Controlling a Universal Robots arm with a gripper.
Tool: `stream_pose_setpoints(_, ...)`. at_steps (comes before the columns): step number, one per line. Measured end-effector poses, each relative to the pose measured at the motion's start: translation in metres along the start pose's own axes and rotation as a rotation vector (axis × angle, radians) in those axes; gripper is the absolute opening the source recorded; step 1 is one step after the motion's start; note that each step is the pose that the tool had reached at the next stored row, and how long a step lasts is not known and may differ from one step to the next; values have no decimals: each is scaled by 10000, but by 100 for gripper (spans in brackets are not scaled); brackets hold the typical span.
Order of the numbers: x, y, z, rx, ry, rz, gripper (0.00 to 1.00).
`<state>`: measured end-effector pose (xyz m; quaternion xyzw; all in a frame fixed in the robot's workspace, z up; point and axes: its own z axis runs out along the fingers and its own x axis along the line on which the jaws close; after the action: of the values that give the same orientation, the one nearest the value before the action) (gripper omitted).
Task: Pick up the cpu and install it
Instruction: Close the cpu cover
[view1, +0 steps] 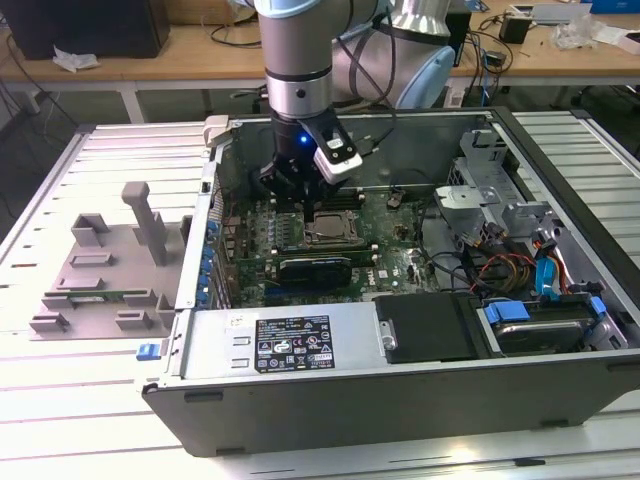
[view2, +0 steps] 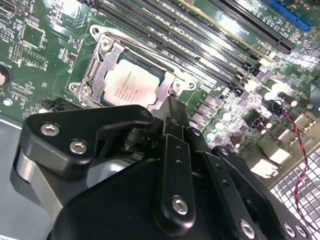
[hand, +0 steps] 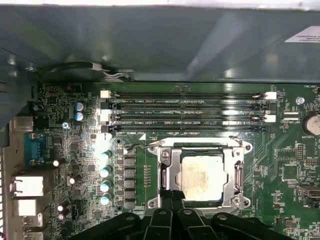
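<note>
Pincer (hand: 172, 199), fingers together and empty, hangs just over the socketed cpu (hand: 201, 178); install seems done, leaving calls for a straight lift.

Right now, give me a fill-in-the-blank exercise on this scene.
1. The cpu lies inside the metal ___ frame.
2. The end effector hangs over the green ___.
3. The grey fixture stands outside the computer case, at the exterior view's ___.
Missing words: socket; motherboard; left.
</note>
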<state>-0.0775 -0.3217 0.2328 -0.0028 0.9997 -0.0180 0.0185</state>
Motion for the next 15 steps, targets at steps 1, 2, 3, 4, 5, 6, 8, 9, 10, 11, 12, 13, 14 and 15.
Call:
stream_pose_setpoints(1, -67, 0, 3, 0, 0, 3, 11)
stream_pose_setpoints(2, -99, -1, 4, 0, 0, 1, 11)
stream_pose_setpoints(3, -136, -1, 5, -1, 0, 2, 11)
stream_pose_setpoints(4, -199, -1, 8, -1, -1, 2, 11)
stream_pose_setpoints(5, -257, -1, 10, -1, -1, 3, 11)
stream_pose_setpoints(6, -297, -1, 12, -1, -1, 2, 11)
stream_pose_setpoints(8, -340, -2, 13, 0, 0, 1, 11)
stream_pose_setpoints(9, -360, -2, 14, -1, -1, 2, 11)
stream_pose_setpoints(10, -361, -2, 0, 0, -1, 2, 11)
stream_pose_setpoints(11, -361, -3, -28, -1, -1, 3, 11)
stream_pose_setpoints(12, -363, -4, -62, 0, 0, 3, 11)
stream_pose_setpoints(13, -363, -5, -77, -1, -1, 2, 11)
stream_pose_setpoints(14, -364, -5, -90, -1, -1, 3, 11)
stream_pose_setpoints(15, -365, -6, -112, -1, 0, 2, 11)
